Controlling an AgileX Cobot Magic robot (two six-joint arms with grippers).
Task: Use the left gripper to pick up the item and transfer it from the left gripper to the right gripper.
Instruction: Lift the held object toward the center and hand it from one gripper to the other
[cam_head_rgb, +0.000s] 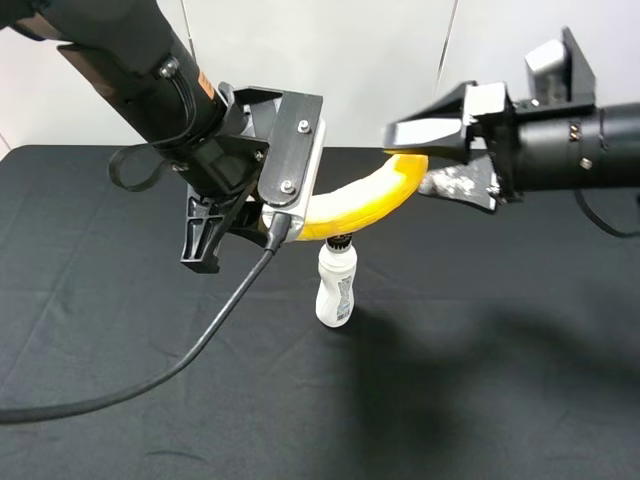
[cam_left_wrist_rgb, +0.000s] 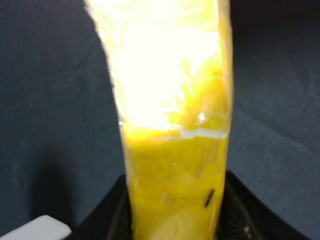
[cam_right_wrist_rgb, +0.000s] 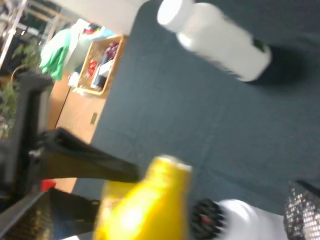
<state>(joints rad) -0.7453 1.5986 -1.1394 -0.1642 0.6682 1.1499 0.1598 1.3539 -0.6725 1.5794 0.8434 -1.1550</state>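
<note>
bulky black left arm (cam_head_rgb: 130, 50) | black two-screw plate (cam_head_rgb: 290, 150) | loose black cable (cam_head_rgb: 200, 345) | thick black cylindrical right arm (cam_head_rgb: 585, 145) | white-scuffed black wedge pincer (cam_head_rgb: 410, 160)

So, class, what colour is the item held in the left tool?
Yellow. The banana shows best in the left wrist view.

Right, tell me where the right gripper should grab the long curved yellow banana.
Grip the long curved yellow banana at its free tip, coming level from the high view's right, fingers above and below. The left gripper clamps the other end, leaving only that half bare, and the open right gripper brackets it.
</note>
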